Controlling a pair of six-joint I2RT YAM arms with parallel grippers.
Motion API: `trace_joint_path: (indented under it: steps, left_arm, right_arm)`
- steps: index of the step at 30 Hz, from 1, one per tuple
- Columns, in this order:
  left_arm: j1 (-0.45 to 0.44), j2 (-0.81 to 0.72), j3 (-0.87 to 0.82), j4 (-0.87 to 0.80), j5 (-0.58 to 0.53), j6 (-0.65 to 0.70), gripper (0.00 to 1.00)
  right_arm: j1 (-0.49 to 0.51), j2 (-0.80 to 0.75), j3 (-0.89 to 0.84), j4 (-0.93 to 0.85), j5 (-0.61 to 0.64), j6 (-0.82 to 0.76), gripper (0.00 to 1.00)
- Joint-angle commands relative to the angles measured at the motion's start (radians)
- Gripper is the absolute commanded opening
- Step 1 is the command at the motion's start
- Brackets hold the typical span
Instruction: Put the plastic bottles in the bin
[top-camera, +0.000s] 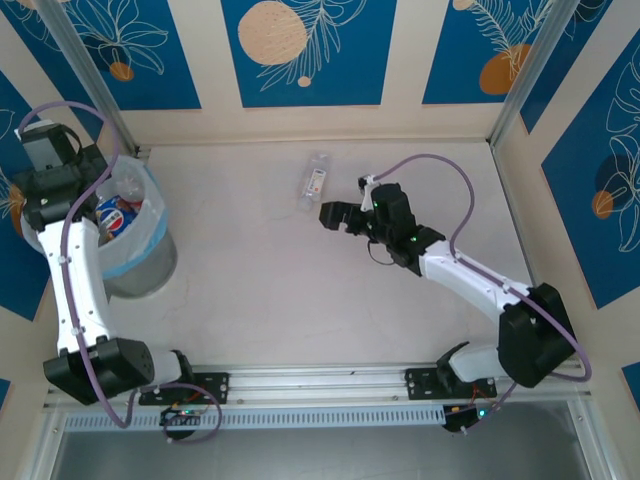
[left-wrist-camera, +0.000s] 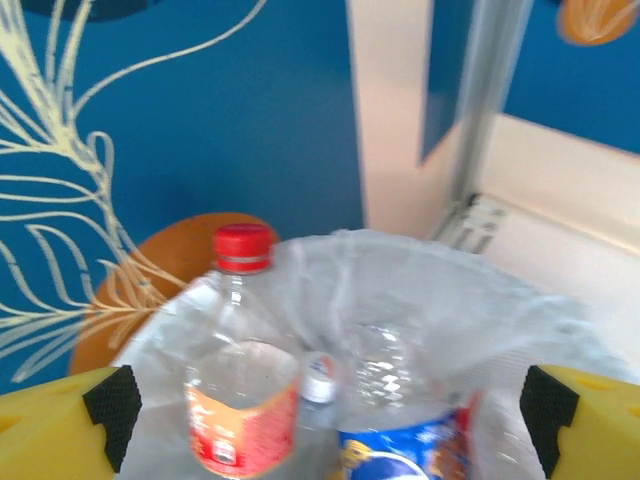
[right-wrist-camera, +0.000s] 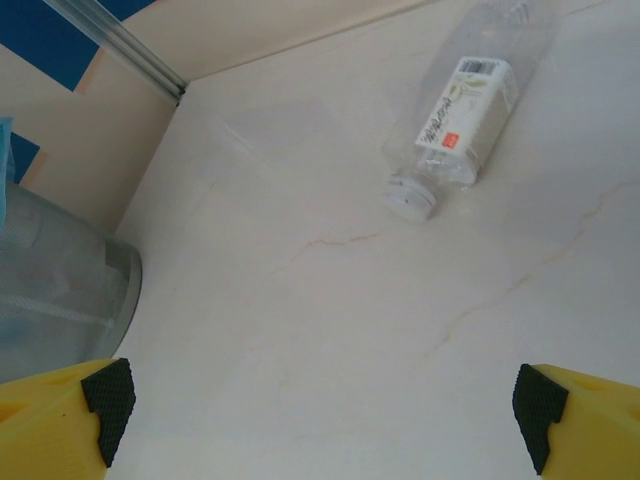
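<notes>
bottle on desk: one clear plastic bottle (top-camera: 313, 183) lies on its side on the desk (top-camera: 250, 300), far centre, well apart from the bin. It has a white label with a small red mark and a white cap. In the right wrist view the cap end points near-left.
bottles in bin: a red-capped bottle (left-wrist-camera: 235, 385) with a red-orange label stands roughly upright, its cap above the liner's edge. A blue-labelled bottle (left-wrist-camera: 400, 452) sits to its right. A small white cap (left-wrist-camera: 318, 366) sits between the two, and a clear bottle body (left-wrist-camera: 382, 362) lies behind. The count of the heap cannot be told.
bin: round bin (top-camera: 150, 262) with a grey wall and a translucent bag liner (left-wrist-camera: 460, 300). It stands at the left edge of the desk, close to the left wall.
left fingers: the left fingers (left-wrist-camera: 108, 402) are yellow with black pads, spread wide and released. They are poised over the bin mouth, one at each side of the wrist view. The red-capped bottle shows between them with no contact visible.
right fingers: the right fingers (right-wrist-camera: 108, 396) are spread wide, released and empty. They hover well above the desk centre, aimed far-left. The lying bottle is near, just beyond them, not touching.
arms: the left arm (top-camera: 75, 285) runs from the near-left base up to the bin. The right arm (top-camera: 480, 280) reaches from the near-right base toward the centre.
surround: blue wall panels (top-camera: 300, 50) with pale leaf drawings and orange discs.
</notes>
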Motion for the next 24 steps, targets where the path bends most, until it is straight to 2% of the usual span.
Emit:
trace_joint_path:
  steps: [1, 4, 8, 13, 19, 22, 24]
  left_arm:
    - [-0.008, -0.055, 0.015, -0.086, 0.229, -0.108, 0.99]
    - [-0.034, -0.094, -0.023, -0.100, 0.330, -0.162, 0.99]
    - [-0.087, -0.182, -0.113, -0.074, 0.372, -0.207, 0.99]
    - [-0.114, -0.276, -0.202, -0.029, 0.490, -0.262, 0.99]
    - [-0.121, -0.341, -0.307, 0.032, 0.721, -0.353, 0.99]
    - [-0.122, -0.371, -0.375, 0.073, 0.853, -0.375, 0.99]
    - [-0.123, -0.383, -0.403, 0.070, 0.895, -0.359, 0.99]
  right_arm:
    - [-0.004, 0.084, 0.097, -0.039, -0.043, -0.031, 0.99]
    - [-0.005, 0.181, 0.197, -0.080, -0.045, -0.041, 0.99]
    - [-0.006, 0.308, 0.338, -0.128, -0.050, -0.052, 1.00]
    - [-0.007, 0.424, 0.470, -0.161, -0.038, -0.023, 1.00]
    - [-0.011, 0.550, 0.592, -0.201, 0.059, 0.035, 1.00]
    - [-0.019, 0.625, 0.675, -0.239, 0.053, 0.040, 1.00]
    - [-0.022, 0.671, 0.725, -0.263, 0.063, 0.062, 1.00]
